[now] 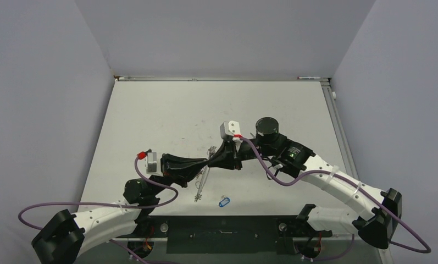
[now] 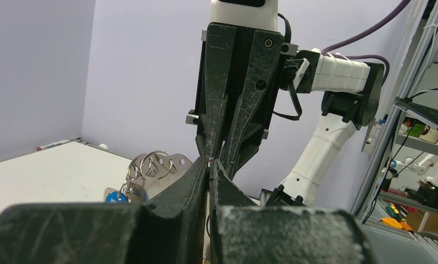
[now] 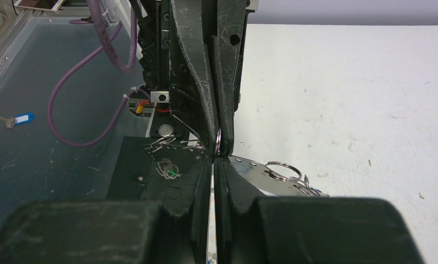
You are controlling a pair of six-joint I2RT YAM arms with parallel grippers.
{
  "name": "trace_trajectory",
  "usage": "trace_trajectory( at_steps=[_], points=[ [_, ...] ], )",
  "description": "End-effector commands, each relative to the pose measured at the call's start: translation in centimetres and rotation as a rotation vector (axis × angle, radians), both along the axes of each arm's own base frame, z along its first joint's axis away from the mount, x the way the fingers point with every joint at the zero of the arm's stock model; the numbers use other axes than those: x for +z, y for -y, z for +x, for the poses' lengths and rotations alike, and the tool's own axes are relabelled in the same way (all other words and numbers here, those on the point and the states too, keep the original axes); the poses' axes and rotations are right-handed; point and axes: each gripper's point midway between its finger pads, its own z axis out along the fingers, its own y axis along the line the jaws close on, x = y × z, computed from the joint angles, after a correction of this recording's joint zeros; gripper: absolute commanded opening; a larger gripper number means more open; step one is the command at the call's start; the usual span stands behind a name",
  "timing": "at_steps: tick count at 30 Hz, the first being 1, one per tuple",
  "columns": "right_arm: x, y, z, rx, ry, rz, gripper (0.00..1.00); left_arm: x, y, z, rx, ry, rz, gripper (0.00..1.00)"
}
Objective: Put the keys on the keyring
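Note:
My left gripper (image 1: 205, 163) and right gripper (image 1: 214, 160) meet tip to tip above the middle of the table. Both are shut on the thin grey wire of the keyring (image 3: 219, 142), which glints between the tips in the left wrist view (image 2: 210, 160). A bunch of keys (image 1: 199, 193) hangs below on small split rings (image 2: 150, 165), with a blue tag (image 2: 117, 195) and a silver holed plate (image 3: 255, 169). One loose key with a blue tag (image 1: 223, 202) lies on the table near the front edge, apart from both grippers.
A black cylinder (image 1: 266, 127) stands behind the right wrist. A dark base plate (image 1: 222, 234) runs along the near edge between the arm bases. Purple cables (image 1: 271, 168) loop beside both arms. Grey walls enclose the table on three sides.

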Motion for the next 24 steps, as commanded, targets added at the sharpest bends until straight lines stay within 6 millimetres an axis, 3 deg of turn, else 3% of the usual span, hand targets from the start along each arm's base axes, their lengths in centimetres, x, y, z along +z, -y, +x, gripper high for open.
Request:
trace_trajectory(
  at_steps=[1,6,13,16,20,24],
  points=[
    [3.0,-0.1,0.1,-0.008,0.145,0.134,0.05,3.3,-0.8,-1.8,-0.054,0.066,-0.095,0.0],
    [3.5,0.5,0.5,-0.054,0.186,0.164,0.05,3.3,-1.0,-1.8,-0.067,0.028,-0.101,0.14],
    [4.3,0.9,0.9,-0.099,0.212,0.189,0.05,2.9,-1.0,-2.0,-0.069,0.008,-0.073,0.21],
    [4.0,0.9,1.2,-0.124,0.209,0.154,0.05,2.6,-0.8,-2.3,-0.066,0.042,-0.039,0.34],
    [3.1,1.1,1.5,-0.186,0.214,0.057,0.05,2.0,0.0,-1.1,-0.009,0.033,0.097,0.53],
    [1.9,1.6,1.6,-0.241,0.208,-0.064,0.05,2.0,-0.5,0.7,0.095,-0.035,0.186,0.58]
  ],
)
